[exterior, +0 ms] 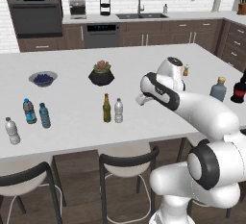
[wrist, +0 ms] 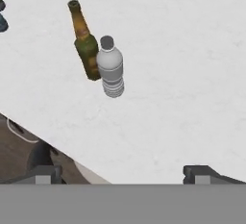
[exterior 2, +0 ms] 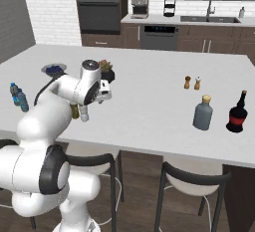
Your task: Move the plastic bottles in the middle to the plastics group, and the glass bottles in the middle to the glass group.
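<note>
Hovering wide open and empty-handed, the gripper [wrist: 123,174] hangs above the counter [exterior: 144,74] near one amber beer bottle [wrist: 84,43] beside one whitish water bottle [wrist: 111,68], with three water bottles [exterior: 29,111] grouped well left of the pair.

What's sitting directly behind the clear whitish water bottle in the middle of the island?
The amber-brown long-necked beer bottle stands close behind the clear whitish water bottle in the hand view; the water bottle covers part of its lower side, so whether they touch is unclear.
</note>
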Controlling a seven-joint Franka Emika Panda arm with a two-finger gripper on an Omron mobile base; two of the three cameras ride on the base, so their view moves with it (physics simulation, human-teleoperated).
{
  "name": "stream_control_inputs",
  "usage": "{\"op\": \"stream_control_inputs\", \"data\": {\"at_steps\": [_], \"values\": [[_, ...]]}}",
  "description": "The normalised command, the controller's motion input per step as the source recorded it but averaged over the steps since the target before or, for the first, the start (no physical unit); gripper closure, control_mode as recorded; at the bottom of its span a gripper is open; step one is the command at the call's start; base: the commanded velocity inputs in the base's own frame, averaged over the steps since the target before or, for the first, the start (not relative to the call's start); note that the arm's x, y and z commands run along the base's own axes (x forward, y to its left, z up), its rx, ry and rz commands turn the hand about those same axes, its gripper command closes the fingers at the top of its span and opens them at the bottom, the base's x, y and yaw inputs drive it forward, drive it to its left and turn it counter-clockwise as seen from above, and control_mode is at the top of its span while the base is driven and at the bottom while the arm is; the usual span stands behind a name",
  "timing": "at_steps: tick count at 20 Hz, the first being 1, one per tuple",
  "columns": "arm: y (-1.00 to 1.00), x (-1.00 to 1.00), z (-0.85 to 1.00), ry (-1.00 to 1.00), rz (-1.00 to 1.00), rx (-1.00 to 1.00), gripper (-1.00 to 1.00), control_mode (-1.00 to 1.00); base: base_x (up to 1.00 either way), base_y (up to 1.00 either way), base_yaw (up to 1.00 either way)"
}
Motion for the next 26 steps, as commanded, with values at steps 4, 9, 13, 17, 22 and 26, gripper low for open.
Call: {"op": "stream_control_inputs", "data": {"at_steps": [4, 9, 13, 17, 22, 26], "values": [[0.29, 0.00, 0.00, -0.10, 0.07, -0.06, -1.00, -1.00, 0.00, 0.00, 0.00], [0.40, 0.00, 0.00, -0.04, 0.03, -0.16, -1.00, -1.00, 0.00, 0.00, 0.00], [0.31, 0.00, 0.00, 0.00, 0.00, -0.18, -1.00, -1.00, 0.00, 0.00, 0.00], [0.03, 0.03, 0.02, 0.00, 0.05, -0.01, -1.00, -1.00, 0.00, 0.00, 0.00], [0.00, 0.00, 0.04, 0.01, 0.06, 0.08, -1.00, -1.00, 0.00, 0.00, 0.00], [0.00, 0.03, 0.03, 0.00, 0.05, 0.09, -1.00, -1.00, 0.00, 0.00, 0.00]]}}
